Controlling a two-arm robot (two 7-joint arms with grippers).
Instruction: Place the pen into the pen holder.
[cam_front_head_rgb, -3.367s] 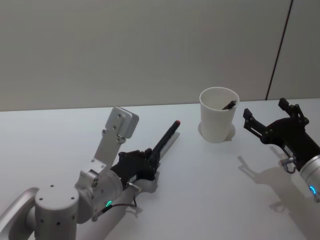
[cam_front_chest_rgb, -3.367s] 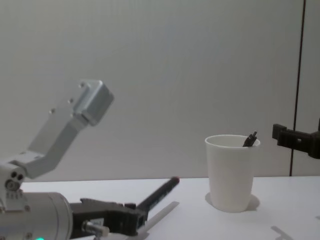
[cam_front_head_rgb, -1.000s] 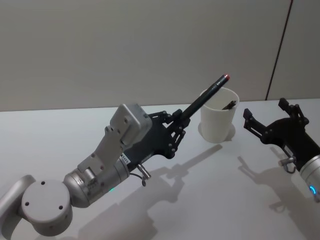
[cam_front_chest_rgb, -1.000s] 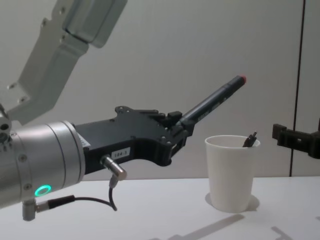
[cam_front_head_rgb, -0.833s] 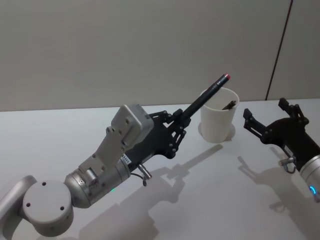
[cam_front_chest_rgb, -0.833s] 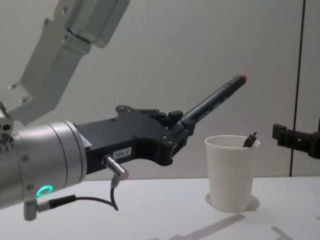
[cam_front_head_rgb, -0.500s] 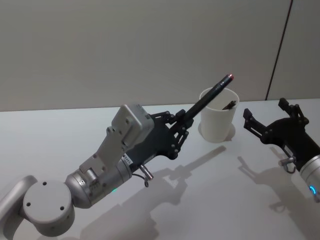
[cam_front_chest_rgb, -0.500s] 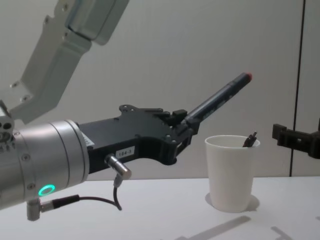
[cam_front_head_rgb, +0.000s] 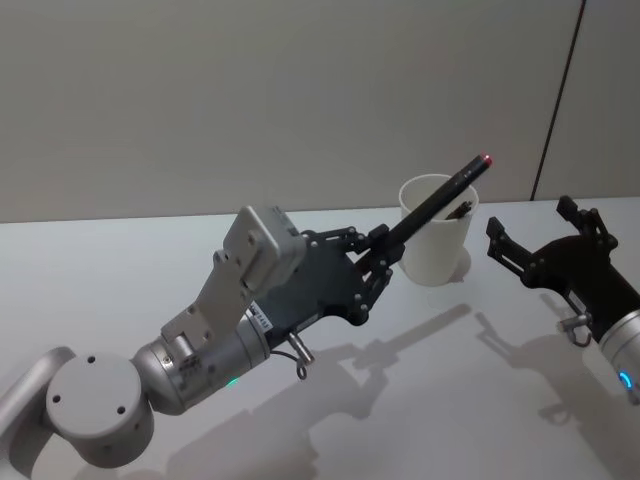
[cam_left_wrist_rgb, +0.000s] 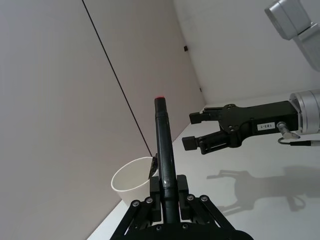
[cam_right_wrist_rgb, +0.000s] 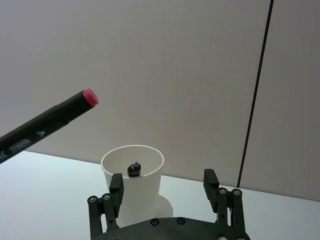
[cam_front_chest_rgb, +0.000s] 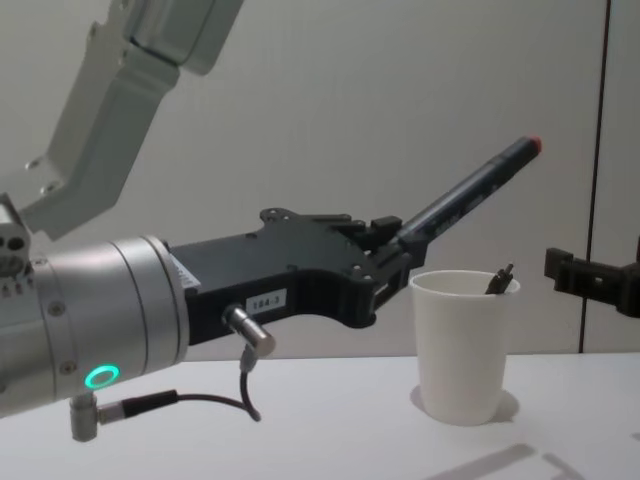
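Bare lab-like test room: plain white table (cam_front_head_rgb: 100, 270), blank grey wall (cam_front_head_rgb: 250, 100) (one dark panel seam (cam_front_head_rgb: 561, 90))

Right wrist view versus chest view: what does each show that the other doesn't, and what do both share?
Right wrist view: the right gripper with jaws open toward the paper cup, plus white lettering on the pen. Chest view: the left gripper shut on the pen's lower end, and a green ring light on that arm. Both: the pen tilted red end up, the cup, and a dark item at its rim.
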